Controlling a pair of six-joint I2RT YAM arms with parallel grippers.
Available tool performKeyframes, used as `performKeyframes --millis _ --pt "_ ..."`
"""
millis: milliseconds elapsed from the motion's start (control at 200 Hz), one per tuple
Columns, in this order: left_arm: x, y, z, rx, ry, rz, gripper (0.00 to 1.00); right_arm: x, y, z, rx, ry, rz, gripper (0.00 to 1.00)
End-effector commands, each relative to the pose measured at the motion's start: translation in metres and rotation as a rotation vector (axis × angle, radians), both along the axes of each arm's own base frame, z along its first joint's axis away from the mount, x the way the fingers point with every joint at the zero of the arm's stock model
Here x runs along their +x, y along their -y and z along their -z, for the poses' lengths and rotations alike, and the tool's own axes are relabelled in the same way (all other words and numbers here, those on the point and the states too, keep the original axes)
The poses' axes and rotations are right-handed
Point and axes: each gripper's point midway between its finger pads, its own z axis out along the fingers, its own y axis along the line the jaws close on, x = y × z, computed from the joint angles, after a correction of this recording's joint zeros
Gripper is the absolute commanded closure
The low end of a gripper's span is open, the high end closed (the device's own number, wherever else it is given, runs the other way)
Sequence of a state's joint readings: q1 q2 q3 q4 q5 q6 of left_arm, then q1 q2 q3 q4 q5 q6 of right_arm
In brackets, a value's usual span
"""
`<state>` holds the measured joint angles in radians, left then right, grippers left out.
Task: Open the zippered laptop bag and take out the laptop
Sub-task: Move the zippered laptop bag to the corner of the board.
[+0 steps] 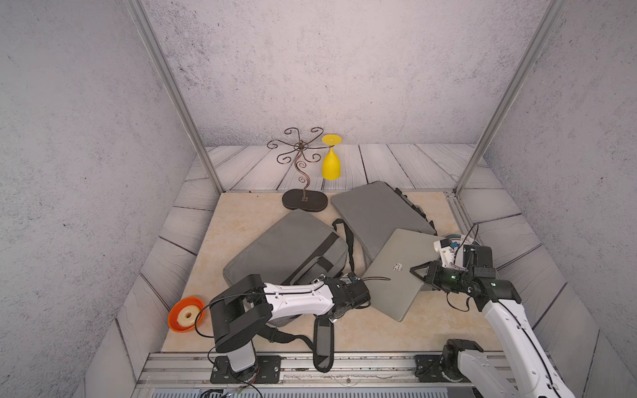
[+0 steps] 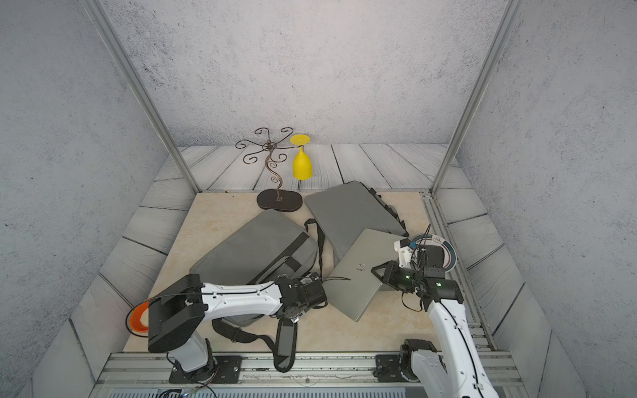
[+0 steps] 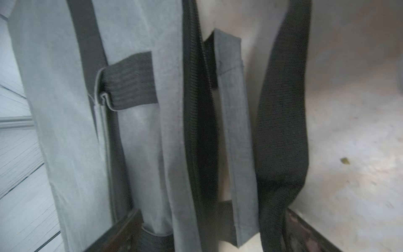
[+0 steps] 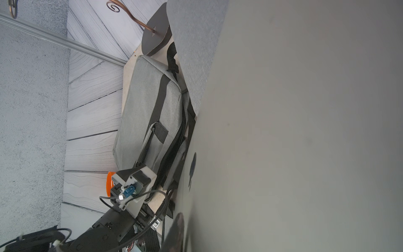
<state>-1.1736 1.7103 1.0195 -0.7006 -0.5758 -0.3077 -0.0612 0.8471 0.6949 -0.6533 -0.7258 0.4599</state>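
**Operator:** Where is the flat silver laptop (image 1: pixel 393 293)?

**Technician:** It is outside the bag. Both top views show it held lid-up to the right of the grey fabric laptop bag with black trim (image 1: pixel 286 248). Its far corner is in the air above a second plain grey padded sleeve (image 1: pixel 372 210). Its near corner is in the air above the beige tabletop (image 1: pixel 248 220).

**Operator:** What is the state of each claw?

**Technician:** The right gripper (image 1: pixel 421 275) is clamped on the laptop's right-hand edge, with one finger over the lid. In the right wrist view the lid fills most of the picture. The left gripper (image 3: pixel 213 235) is spread wide and holds nothing. In its wrist view it sits at the bag's black zipper (image 3: pixel 192 109), with the black webbing shoulder strap (image 3: pixel 283 109) between its fingers.

**Operator:** How will the laptop handle?

**Technician:** I judge it rigid, fairly heavy for a pinch at one edge, and smooth-skinned. An edge grip puts a strong turning load on the fingers, so the slab may pivot or slip. The far corner may also drag on the sleeve fabric if it dips.

**Operator:** Where should it be held?

**Technician:**
- Take the middle of a long edge, with the fingers well onto the lid.
- Keep the lift low and slide the laptop where possible.
- Set it down flat, since a corner strike could damage it.
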Motion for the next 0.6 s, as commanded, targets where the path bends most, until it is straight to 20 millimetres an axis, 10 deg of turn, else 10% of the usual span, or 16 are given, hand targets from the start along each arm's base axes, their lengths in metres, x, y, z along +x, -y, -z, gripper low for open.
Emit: performKeyframes --millis 0,275,595 --pt "0.016 -0.005 -0.009 0.029 0.088 -0.03 0.01 0.007 -0.009 -0.03 0.045 0.136 -0.056 1.0" --pt "0.027 -0.011 0.02 -0.002 -0.042 -0.081 0.04 0.006 -0.009 -0.029 0.049 0.135 -0.061 1.0" --pt "0.032 -0.014 0.028 -0.067 -0.146 -0.144 0.6 0.005 -0.012 -0.027 0.075 0.126 -0.066 1.0"
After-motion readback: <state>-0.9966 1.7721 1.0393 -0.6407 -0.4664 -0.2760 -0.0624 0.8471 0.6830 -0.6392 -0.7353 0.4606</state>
